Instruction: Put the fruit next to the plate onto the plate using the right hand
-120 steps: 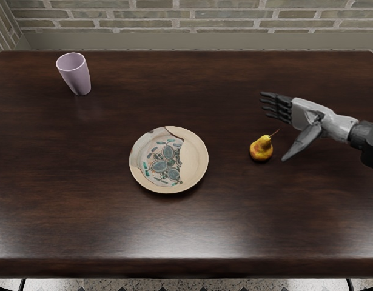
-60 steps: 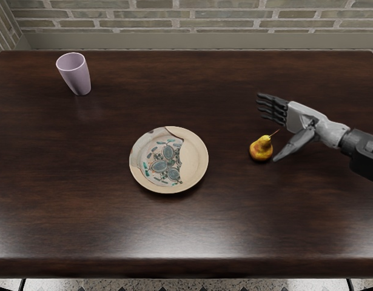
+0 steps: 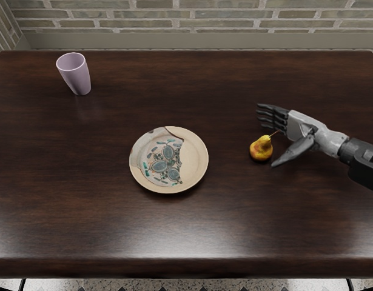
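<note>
We saw bare tabletop [image 3: 235, 212] between pear [image 3: 261, 149] and plate [image 3: 198, 159] | only the cup [image 3: 74, 73] stood up, at the far-left corner, well off that path | our right hand [image 3: 293, 128], fingers spread, sat just beside the pear toward the right edge

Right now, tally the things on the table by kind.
cup: 1
plate: 1
pear: 1
Total: 3
</note>
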Tool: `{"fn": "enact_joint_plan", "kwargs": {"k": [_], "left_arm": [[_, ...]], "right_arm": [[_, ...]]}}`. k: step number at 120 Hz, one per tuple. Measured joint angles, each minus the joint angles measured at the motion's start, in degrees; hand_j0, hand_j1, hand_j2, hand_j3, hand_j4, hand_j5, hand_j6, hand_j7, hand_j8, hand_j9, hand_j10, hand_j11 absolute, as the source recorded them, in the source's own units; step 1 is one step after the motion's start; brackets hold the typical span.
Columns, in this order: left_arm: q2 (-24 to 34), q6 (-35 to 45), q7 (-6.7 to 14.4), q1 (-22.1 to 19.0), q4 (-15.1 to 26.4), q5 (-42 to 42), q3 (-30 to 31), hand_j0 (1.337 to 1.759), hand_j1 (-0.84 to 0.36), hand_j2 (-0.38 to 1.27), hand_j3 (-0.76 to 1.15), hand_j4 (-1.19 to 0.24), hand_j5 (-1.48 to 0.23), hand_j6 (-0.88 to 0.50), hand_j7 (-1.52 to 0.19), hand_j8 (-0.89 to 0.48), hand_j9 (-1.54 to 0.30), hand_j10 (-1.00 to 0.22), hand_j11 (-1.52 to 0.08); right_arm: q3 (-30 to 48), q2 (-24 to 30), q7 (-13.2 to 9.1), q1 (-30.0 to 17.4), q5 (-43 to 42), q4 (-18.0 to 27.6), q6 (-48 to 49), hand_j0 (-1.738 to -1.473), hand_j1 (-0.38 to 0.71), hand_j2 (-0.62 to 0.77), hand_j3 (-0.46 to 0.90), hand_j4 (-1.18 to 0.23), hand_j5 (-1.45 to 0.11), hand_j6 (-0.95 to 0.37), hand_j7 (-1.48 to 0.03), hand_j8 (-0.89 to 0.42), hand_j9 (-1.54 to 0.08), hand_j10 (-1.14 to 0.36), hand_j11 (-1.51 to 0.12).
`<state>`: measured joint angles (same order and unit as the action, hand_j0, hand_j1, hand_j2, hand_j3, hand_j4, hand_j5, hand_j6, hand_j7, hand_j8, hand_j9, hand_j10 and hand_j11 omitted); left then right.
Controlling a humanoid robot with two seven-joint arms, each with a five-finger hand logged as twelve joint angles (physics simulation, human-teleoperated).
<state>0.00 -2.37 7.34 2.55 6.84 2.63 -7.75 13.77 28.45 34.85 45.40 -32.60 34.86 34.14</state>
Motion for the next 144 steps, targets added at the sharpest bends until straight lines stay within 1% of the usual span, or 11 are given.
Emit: {"fn": "enact_joint_plan", "kwargs": {"k": [65, 112, 123, 124, 125, 128, 130, 131, 137, 138, 144], "left_arm": [[0.0, 0.0, 0.0, 0.0, 0.0, 0.0, 0.0, 1.658, 0.35, 0.00, 0.00, 0.00, 0.00, 0.00, 0.00, 0.00, 0.00, 0.00, 0.00], [0.0, 0.0, 0.0, 0.0, 0.0, 0.0, 0.0, 1.658, 0.35, 0.00, 0.00, 0.00, 0.00, 0.00, 0.00, 0.00, 0.00, 0.00, 0.00], [0.0, 0.0, 0.0, 0.0, 0.0, 0.0, 0.0, 1.658, 0.35, 0.00, 0.00, 0.00, 0.00, 0.00, 0.00, 0.00, 0.00, 0.00, 0.00], [0.0, 0.0, 0.0, 0.0, 0.0, 0.0, 0.0, 1.658, 0.35, 0.00, 0.00, 0.00, 0.00, 0.00, 0.00, 0.00, 0.00, 0.00, 0.00], [0.0, 0.0, 0.0, 0.0, 0.0, 0.0, 0.0, 1.658, 0.35, 0.00, 0.00, 0.00, 0.00, 0.00, 0.00, 0.00, 0.00, 0.00, 0.00], [0.0, 0.0, 0.0, 0.0, 0.0, 0.0, 0.0, 1.658, 0.35, 0.00, 0.00, 0.00, 0.00, 0.00, 0.00, 0.00, 0.00, 0.00, 0.00], [0.0, 0.0, 0.0, 0.0, 0.0, 0.0, 0.0, 1.658, 0.35, 0.00, 0.00, 0.00, 0.00, 0.00, 0.00, 0.00, 0.00, 0.00, 0.00], [0.0, 0.0, 0.0, 0.0, 0.0, 0.0, 0.0, 1.658, 0.35, 0.00, 0.00, 0.00, 0.00, 0.00, 0.00, 0.00, 0.00, 0.00, 0.00], [0.0, 0.0, 0.0, 0.0, 0.0, 0.0, 0.0, 1.658, 0.35, 0.00, 0.00, 0.00, 0.00, 0.00, 0.00, 0.00, 0.00, 0.00, 0.00], [0.0, 0.0, 0.0, 0.0, 0.0, 0.0, 0.0, 1.658, 0.35, 0.00, 0.00, 0.00, 0.00, 0.00, 0.00, 0.00, 0.00, 0.00, 0.00], [0.0, 0.0, 0.0, 0.0, 0.0, 0.0, 0.0, 1.658, 0.35, 0.00, 0.00, 0.00, 0.00, 0.00, 0.00, 0.00, 0.00, 0.00, 0.00]], "right_arm": [[0.1, -0.7, 0.2, -1.1, 0.1, -0.3, 0.1, -1.658, -0.24, -0.01, 0.00, -0.09, -0.12, -0.09, -0.12, -0.09, -0.12, -0.09, -0.12], [-0.1, -0.7, 0.2, -1.5, -1.3, -2.9, 0.1, -1.658, -0.26, -0.01, 0.00, -0.08, -0.10, -0.08, -0.10, -0.08, -0.10, -0.08, -0.10], [0.1, -0.8, 0.3, -1.2, -2.2, -3.9, 0.1, -1.658, -0.27, -0.01, 0.00, -0.06, -0.09, -0.07, -0.09, -0.06, -0.09, -0.11, -0.16], [0.1, -0.8, 0.2, -1.1, -2.3, -4.0, 0.1, -1.658, -0.27, -0.01, 0.00, -0.06, -0.09, -0.07, -0.09, -0.06, -0.09, -0.11, -0.10], [0.1, -0.8, 0.3, -1.1, -2.4, -4.0, 0.1, -1.658, -0.27, -0.01, 0.00, -0.06, -0.09, -0.07, -0.08, -0.06, -0.09, -0.12, -0.16], [0.1, -0.8, 0.3, -1.0, -2.6, -4.3, 0.0, -1.658, -0.27, -0.01, 0.00, -0.05, -0.09, -0.07, -0.08, -0.05, -0.10, -0.11, -0.14], [0.1, -0.8, 0.3, -0.9, -2.7, -4.4, 0.0, -1.658, -0.28, -0.01, 0.00, -0.05, -0.10, -0.06, -0.08, -0.05, -0.10, -0.10, -0.23], [0.1, -0.8, 0.2, -0.9, -2.9, -4.4, -0.1, -1.658, -0.28, -0.01, 0.00, -0.05, -0.09, -0.07, -0.08, -0.05, -0.09, -0.09, -0.03], [0.1, -0.8, 0.2, -0.6, -3.3, -4.7, -0.4, -1.658, -0.28, -0.01, 0.00, -0.05, -0.09, -0.06, -0.08, -0.05, -0.09, -0.07, -0.11], [0.1, -0.8, 0.2, -0.6, -3.4, -4.7, -0.4, -1.658, -0.28, -0.01, 0.00, -0.05, -0.09, -0.06, -0.08, -0.05, -0.09, -0.09, -0.07], [0.0, -0.8, 0.2, -0.4, -3.7, -4.9, -0.6, -1.658, -0.28, -0.01, 0.00, -0.05, -0.08, -0.06, -0.07, -0.05, -0.08, -0.10, -0.13]]}}
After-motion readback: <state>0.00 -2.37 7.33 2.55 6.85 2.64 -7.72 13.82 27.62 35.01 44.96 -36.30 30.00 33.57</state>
